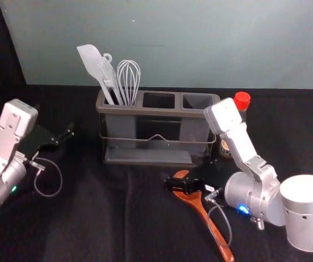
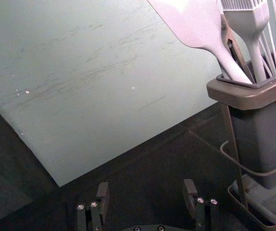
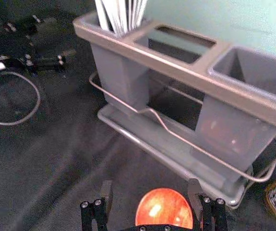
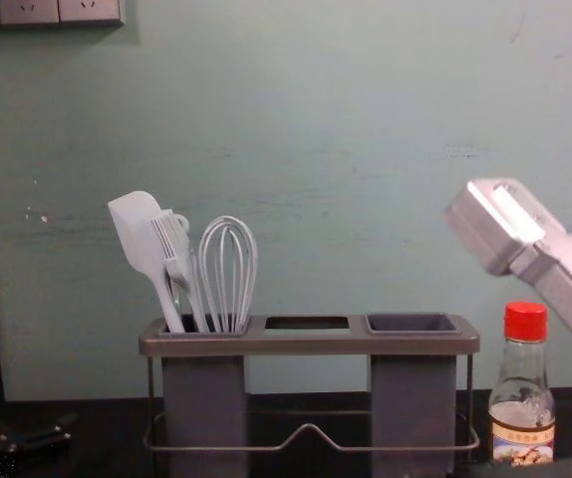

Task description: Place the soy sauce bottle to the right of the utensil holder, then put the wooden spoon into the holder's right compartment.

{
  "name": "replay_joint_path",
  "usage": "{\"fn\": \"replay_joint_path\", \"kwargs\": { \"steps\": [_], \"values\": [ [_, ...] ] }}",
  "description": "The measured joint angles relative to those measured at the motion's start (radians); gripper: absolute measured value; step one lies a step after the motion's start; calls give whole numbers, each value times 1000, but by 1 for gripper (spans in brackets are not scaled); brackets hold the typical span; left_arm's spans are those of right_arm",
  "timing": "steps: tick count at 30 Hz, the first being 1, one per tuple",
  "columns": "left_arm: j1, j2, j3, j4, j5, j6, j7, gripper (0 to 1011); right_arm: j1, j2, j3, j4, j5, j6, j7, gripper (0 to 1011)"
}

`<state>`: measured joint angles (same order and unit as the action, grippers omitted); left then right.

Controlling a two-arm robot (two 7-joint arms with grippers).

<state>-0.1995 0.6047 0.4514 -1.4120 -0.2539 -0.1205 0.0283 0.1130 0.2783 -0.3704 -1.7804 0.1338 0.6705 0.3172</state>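
My right gripper (image 1: 179, 184) is low over the bowl end of the wooden spoon (image 1: 216, 234), which lies on the cloth in front of the holder. In the right wrist view the right gripper (image 3: 151, 190) is open, with the spoon's orange-red bowl (image 3: 164, 208) showing between its fingers. The soy sauce bottle (image 4: 523, 398), red-capped, stands upright just right of the utensil holder (image 4: 311, 344); in the head view the right arm partly hides the bottle (image 1: 242, 101). The holder's right compartment (image 4: 413, 323) has nothing in it. My left gripper (image 1: 64, 136) is parked left of the holder; the left gripper (image 2: 145, 192) stands open.
A white spatula (image 4: 139, 234), a brush (image 4: 176, 249) and a whisk (image 4: 228, 269) stand in the holder's left compartment. The pale wall (image 1: 173, 43) rises behind the black cloth-covered table (image 1: 102, 218). The right forearm reaches in from the right, past the bottle.
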Motion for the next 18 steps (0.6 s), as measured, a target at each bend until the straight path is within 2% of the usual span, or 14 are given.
{"fn": "replay_joint_path", "kwargs": {
  "steps": [7,18],
  "values": [
    [0,0,0,0,0,0,0,1005,16,-10,-1,27,-18,60,5,1002],
    [0,0,0,0,0,0,0,1005,35,-28,-13,65,-50,91,22,1002]
  ]
}}
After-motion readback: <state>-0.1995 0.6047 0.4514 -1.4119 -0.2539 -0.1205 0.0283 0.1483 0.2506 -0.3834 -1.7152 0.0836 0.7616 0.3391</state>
